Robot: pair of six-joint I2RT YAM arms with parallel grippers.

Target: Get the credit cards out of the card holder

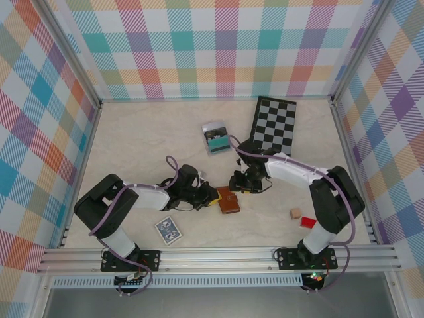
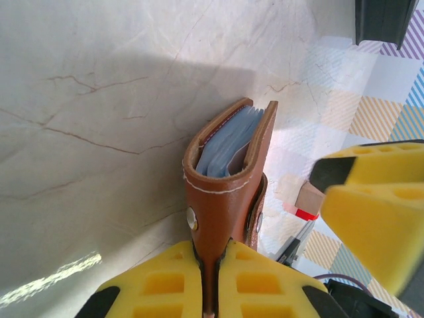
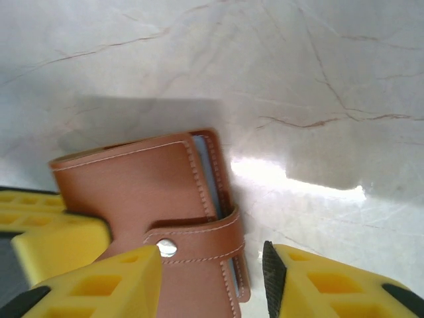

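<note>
**Entry 1. Step in hand (judgement).** The brown stitched-leather folding card holder (image 1: pixel 228 200) is lying on the pale marble-patterned table (image 1: pixel 132 149), just toward 6 o'clock of the table's middle in the top view. Its leather snap tab (image 3: pixel 205 235) is lying fastened across the open edge, so unsnapping is likely coming first.
- To do this well, 1 gripper should be anchoring the body while the other is catching only the tab's free tip.
- The pull should be going straight away from the silver stud (image 3: pixel 167 248), so that the whole holder is not being dragged or lifted.
- The covers should be folding flat before any card is being drawn.

**Entry 2. Contents.** Blue-grey inner pockets (image 2: pixel 225 142) are showing at the mouth in the left wrist view. The credit cards cannot be told apart from these pockets.

**Entry 3. Left gripper (image 2: pixel 212 268).** Its yellow fingers are pressing together and pinching 1 long side of the card holder's leather between them. In the top view it is sitting at the holder's 9 o'clock.

**Entry 4. Right gripper (image 3: pixel 212 278).** Its jaws are standing spread, with 1 yellow finger on either side of the tab end, and they are gripping nothing. It is sitting at the holder's 1 o'clock in the top view. In the right wrist view the 9 o'clock finger is overlapping the holder's corner, but whether it is touching the leather cannot be told.
</note>
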